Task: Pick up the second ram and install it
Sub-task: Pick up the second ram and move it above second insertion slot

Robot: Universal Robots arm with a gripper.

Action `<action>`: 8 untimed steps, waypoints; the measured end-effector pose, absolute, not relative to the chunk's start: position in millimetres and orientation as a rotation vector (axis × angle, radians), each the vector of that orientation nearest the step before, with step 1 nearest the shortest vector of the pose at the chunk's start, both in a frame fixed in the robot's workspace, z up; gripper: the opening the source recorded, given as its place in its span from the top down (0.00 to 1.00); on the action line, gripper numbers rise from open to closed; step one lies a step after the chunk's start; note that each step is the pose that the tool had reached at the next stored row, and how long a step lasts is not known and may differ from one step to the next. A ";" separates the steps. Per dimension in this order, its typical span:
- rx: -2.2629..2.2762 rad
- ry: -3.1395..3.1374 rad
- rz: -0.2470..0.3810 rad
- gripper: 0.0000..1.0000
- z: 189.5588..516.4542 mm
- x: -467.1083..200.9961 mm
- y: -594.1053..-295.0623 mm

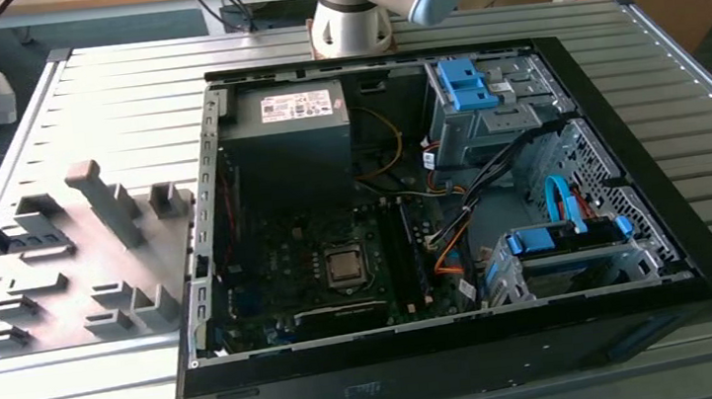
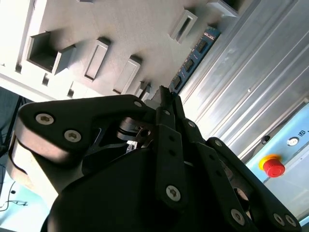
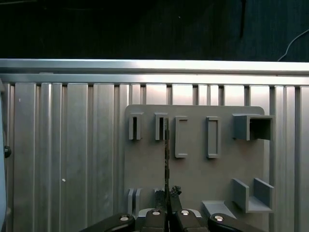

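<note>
Dark blue-green, with a row of black chips down its face, the memory stick (image 2: pixel 194 57) is long, thin and flat. In the first wrist view the memory stick (image 3: pixel 166 154) shows edge-on as a narrow dark line. The tool (image 2: pixel 164 95) is clamped on one end of it, a finger against either face, and the rest juts straight out past the tips.

Beyond the tool lies a pale grey plastic holder plate (image 3: pixel 193 179) with raised slotted blocks and open pockets. Whether the stick's far end touches it I cannot tell. Under the plate runs a ribbed aluminium bench (image 3: pixel 63 154). Past the bench edge from the tool sits a red push button (image 2: pixel 273 166) on a pale panel.

In the exterior view the plate sits at the exterior view's left. An open black computer case (image 1: pixel 480 370) with cables and blue drive brackets takes the middle and the exterior view's right, and the arm's base (image 1: pixel 352 26) stands behind it.
</note>
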State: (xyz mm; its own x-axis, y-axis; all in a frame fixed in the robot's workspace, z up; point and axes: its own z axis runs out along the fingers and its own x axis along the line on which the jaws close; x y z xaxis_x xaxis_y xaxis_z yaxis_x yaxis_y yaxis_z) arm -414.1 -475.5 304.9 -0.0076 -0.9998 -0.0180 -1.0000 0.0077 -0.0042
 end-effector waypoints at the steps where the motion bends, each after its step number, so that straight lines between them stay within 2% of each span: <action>1: -2.202 2.219 0.015 0.86 306.7 -414.1 -475.6; 8: -2.202 2.219 0.015 0.86 318.4 -414.1 -475.6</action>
State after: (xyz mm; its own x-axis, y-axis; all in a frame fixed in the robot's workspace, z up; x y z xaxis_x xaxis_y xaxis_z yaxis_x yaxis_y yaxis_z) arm -414.1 -475.6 318.4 -0.0077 -0.9998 -0.0181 -1.0000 0.0077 -0.0042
